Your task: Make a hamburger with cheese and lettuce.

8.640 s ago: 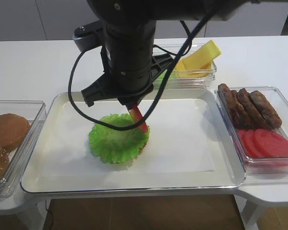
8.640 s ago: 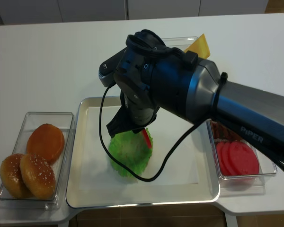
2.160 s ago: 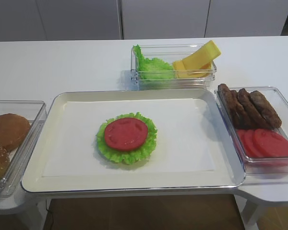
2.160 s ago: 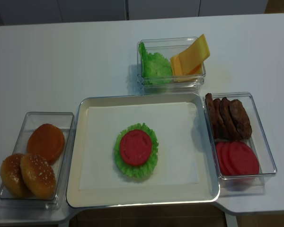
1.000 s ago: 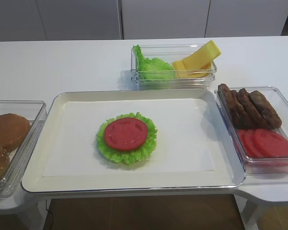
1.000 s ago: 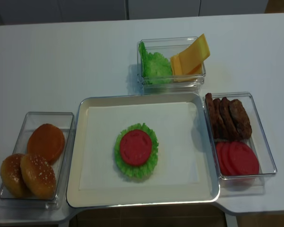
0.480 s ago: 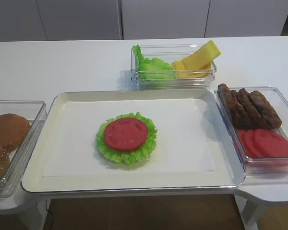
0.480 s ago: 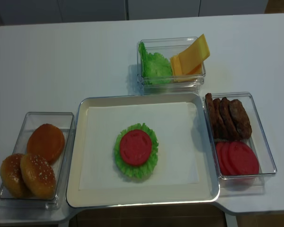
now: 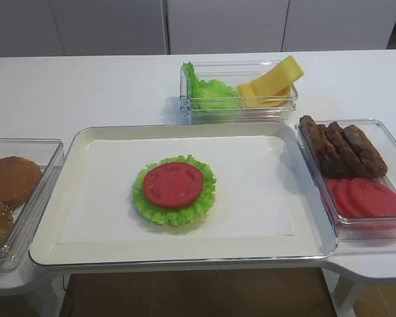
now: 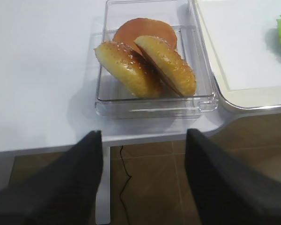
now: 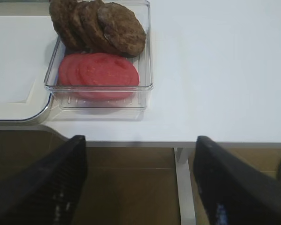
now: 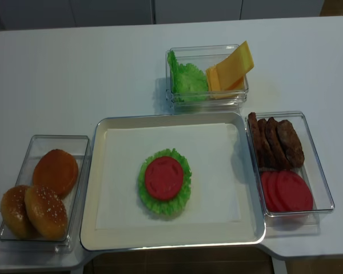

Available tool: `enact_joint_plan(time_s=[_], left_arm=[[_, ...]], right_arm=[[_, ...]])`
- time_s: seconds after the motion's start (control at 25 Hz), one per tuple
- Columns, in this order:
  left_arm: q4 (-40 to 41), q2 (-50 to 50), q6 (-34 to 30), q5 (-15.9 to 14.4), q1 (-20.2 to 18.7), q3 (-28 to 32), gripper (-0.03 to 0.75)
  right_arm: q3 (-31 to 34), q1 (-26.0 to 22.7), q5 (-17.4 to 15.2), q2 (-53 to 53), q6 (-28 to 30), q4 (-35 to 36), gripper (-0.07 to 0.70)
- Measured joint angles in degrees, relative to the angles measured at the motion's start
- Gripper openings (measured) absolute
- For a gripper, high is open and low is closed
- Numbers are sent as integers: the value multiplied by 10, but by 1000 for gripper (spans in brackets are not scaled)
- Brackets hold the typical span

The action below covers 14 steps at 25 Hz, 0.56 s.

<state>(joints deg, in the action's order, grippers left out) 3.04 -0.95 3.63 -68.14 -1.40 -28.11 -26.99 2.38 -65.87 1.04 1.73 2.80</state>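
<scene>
White tabletop point(image 9: 86, 86) carries a metal tray point(image 9: 66, 244) at centre; the hamburger point(image 9: 173, 190) sits left of tray centre, a tomato slice point(image 12: 164, 177) topping the lettuce point(image 9: 145, 206); the cheese point(image 9: 274, 79) leans in the far container point(image 12: 206, 97); right gripper point(image 11: 140, 187) and left gripper point(image 10: 143, 178) hang past the near edge, both spread wide and empty.

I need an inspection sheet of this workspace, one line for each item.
Surface: white table, tray in the middle.
Job's things: hamburger on the tray, lettuce topped by a tomato slice; cheese unused in the far bin.
Clutter: buns, patties, spare tomato slices, leaf bunch.
Grippers: left gripper and right gripper open, empty, off the table edge.
Cables: one on the floor.
Surroundings: white cabinets.
</scene>
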Motion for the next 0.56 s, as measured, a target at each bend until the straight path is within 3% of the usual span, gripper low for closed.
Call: enact_joint_plan(time_s=[0.56], left_arm=[[0,0,0,0,0,0,414]], right_arm=[[0,0,1,0,1,1,552]])
